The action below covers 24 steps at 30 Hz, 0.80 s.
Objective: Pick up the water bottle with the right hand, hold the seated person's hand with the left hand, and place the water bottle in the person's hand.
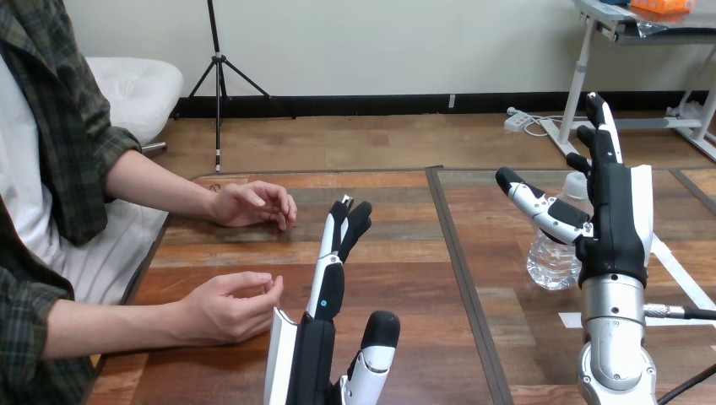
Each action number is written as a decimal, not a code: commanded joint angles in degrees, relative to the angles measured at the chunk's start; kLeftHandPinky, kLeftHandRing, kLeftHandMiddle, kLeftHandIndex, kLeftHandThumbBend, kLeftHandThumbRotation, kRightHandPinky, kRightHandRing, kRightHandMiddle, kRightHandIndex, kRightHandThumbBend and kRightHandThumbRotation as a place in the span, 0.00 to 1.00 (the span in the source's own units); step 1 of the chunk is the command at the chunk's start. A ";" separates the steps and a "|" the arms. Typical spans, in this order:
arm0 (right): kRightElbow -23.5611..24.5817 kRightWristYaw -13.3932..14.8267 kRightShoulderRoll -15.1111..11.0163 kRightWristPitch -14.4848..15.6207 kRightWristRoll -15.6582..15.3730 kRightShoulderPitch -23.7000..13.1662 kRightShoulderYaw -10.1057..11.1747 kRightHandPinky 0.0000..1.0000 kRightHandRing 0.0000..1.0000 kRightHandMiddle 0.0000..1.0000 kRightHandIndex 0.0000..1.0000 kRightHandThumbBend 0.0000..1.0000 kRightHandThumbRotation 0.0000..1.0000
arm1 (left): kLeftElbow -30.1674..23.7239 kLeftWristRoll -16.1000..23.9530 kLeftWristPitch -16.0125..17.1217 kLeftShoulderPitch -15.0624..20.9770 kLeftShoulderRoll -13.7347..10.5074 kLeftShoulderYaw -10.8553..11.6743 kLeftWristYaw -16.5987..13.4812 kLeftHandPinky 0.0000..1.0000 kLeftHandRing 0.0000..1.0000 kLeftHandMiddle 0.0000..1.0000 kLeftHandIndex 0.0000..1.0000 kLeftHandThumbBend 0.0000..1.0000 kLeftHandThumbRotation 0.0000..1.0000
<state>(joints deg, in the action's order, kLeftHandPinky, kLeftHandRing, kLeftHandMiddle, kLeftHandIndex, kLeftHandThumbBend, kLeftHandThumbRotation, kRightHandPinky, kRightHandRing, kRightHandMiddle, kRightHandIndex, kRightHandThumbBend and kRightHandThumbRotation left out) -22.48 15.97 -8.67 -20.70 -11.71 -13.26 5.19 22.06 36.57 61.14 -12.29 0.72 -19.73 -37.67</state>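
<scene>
**Both hands open, bottle on the table**

Right hand (621, 221): fingers straight, pointing up and away, thumb stuck out toward the left. Not closed on anything. Water bottle (555, 253) stands upright on the wooden table (405, 253), right half, just beside that hand on its thumb side. The thumb crosses in front of the bottle's upper part, below the white cap; can't tell if it's touching. Bottle is clear, base on the wood.

Left hand (323, 316): low centre, fingers straight and together, pointing away across the table, thumb out to the side. Empty, nothing in it.

Person sits at the left side. Their nearer hand (230, 305) rests on the table edge, fingers loosely curled, just beside the left hand, small gap between them. Their farther hand (251, 205) lies further up the table, also loosely curled, apart from the left hand's fingertips. Both are well apart from the bottle.
</scene>
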 commanded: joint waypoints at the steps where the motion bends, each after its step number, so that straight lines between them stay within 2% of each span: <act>1: 2.77 0.43 -0.06 0.25 -0.16 -2.90 0.07 0.86 0.95 0.98 0.97 0.63 0.00 | 0.01 -0.47 0.79 0.32 1.88 -0.32 0.15 0.93 0.92 0.94 0.99 0.46 1.00; 13: 3.31 0.51 -0.10 0.90 -0.45 -2.76 -0.09 0.86 0.96 0.98 0.97 0.63 0.00 | -0.01 -0.46 0.66 0.21 1.88 -0.26 0.27 0.93 0.93 0.94 1.00 0.46 1.00; 24: 3.45 0.51 0.01 1.05 -0.28 -2.77 -0.03 0.82 0.94 0.98 0.97 0.63 0.00 | -0.27 -0.35 0.45 0.20 1.97 -0.20 0.41 0.94 0.92 0.94 1.00 0.45 1.00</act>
<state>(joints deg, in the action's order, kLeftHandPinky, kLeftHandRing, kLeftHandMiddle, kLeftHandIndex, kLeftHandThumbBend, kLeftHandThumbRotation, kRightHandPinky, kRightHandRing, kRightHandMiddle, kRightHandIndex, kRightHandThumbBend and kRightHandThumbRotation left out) -22.42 15.99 -8.68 -19.53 -11.80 -13.26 5.16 22.28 36.43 61.16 -12.30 0.72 -19.71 -37.22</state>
